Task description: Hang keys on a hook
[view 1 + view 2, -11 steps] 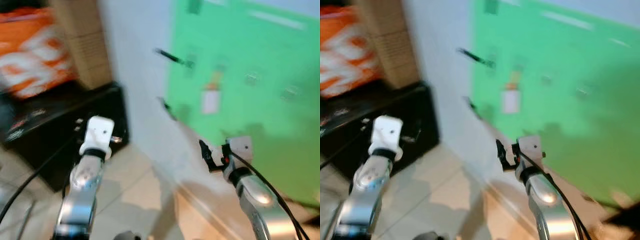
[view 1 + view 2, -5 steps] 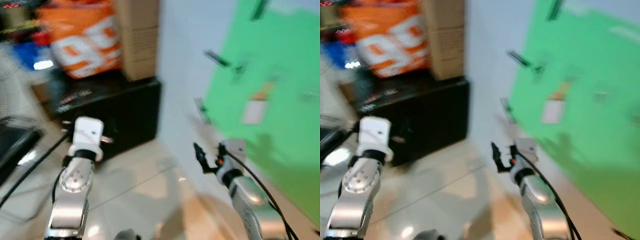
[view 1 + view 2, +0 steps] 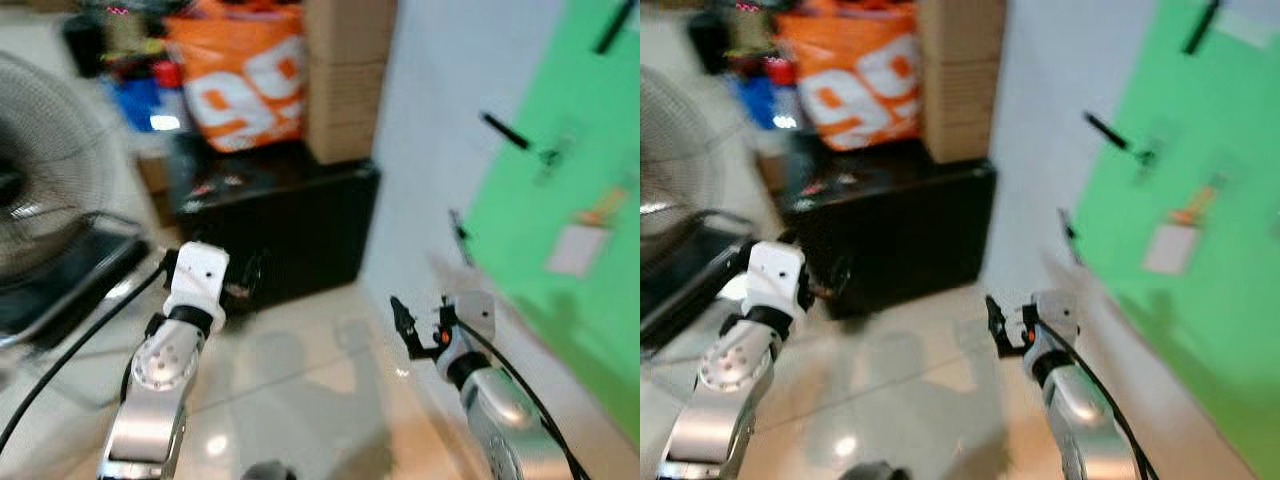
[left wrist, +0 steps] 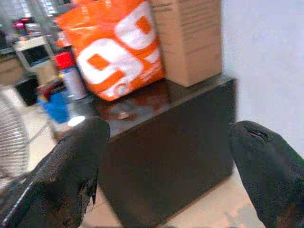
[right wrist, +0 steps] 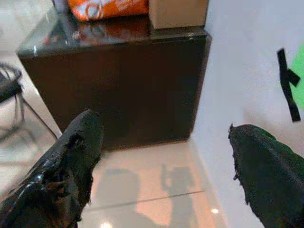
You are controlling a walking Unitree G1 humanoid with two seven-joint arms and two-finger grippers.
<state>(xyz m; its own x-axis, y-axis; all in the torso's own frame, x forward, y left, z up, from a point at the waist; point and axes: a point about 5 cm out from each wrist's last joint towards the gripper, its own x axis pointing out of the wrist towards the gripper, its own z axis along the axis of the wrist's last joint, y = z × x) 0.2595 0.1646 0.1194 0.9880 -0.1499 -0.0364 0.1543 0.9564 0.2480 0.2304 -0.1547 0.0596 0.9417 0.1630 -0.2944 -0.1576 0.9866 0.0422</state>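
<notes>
**Both hands empty, facing the cabinet beside the green board**

The left hand (image 4: 166, 175) and right hand (image 5: 161, 171) hang with fingers spread wide and nothing between them, held forward at waist height, probably a carrying pose while the robot is on the move. Ahead stands a black cabinet (image 3: 290, 225) bearing an orange bag (image 3: 240, 75) and a cardboard box (image 3: 345, 80); a fan (image 3: 50, 190) sits off to the left. The green board (image 3: 570, 230) on the wall is held by strips of black tape.

The keys cannot be made out: blur smears the board's small hanging items.
</notes>
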